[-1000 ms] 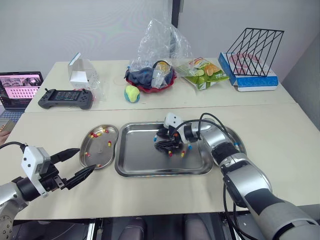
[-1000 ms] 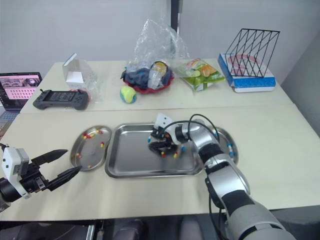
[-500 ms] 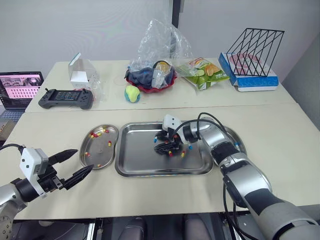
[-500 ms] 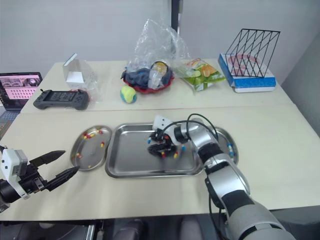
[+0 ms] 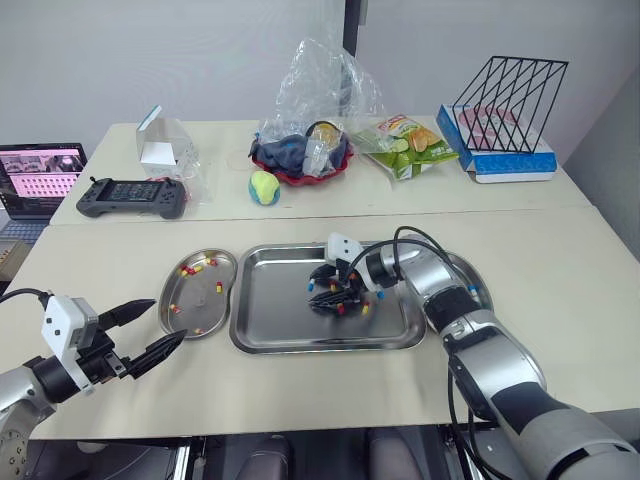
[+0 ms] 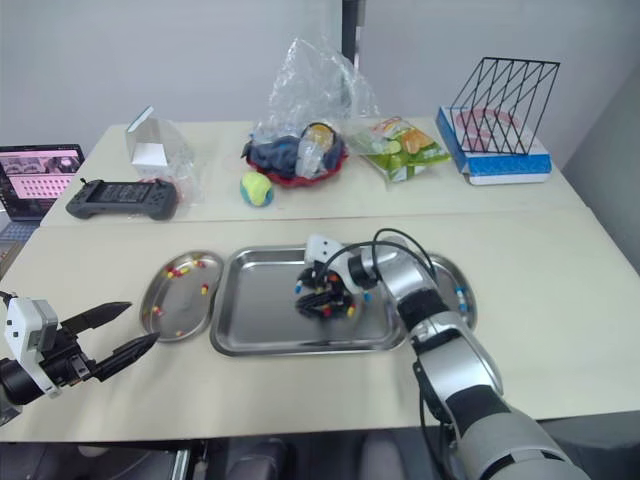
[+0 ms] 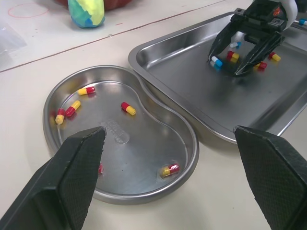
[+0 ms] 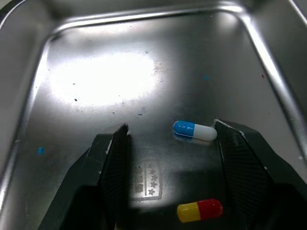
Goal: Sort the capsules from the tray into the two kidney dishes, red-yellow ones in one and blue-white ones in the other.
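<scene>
The right arm reaches in from the lower right of the frame, elbow bent. Its end effector (image 5: pixel 333 296) is down inside the tray (image 5: pixel 270 338) at centre frame, fingers partly open. The right wrist view shows a blue-white capsule (image 8: pixel 194 130) lying between those fingers, just beside one fingertip, and a red-yellow capsule (image 8: pixel 199 210) nearer the wrist. The left end effector (image 5: pixel 158 326) hovers over the desk (image 5: pixel 560 300) at lower left, wide open. The left wrist view shows sorted capsules (image 7: pixel 127 109), all red-yellow, in the left kidney dish (image 7: pixel 144 158). The right kidney dish (image 5: pixel 482 285) touches the tray's right edge.
</scene>
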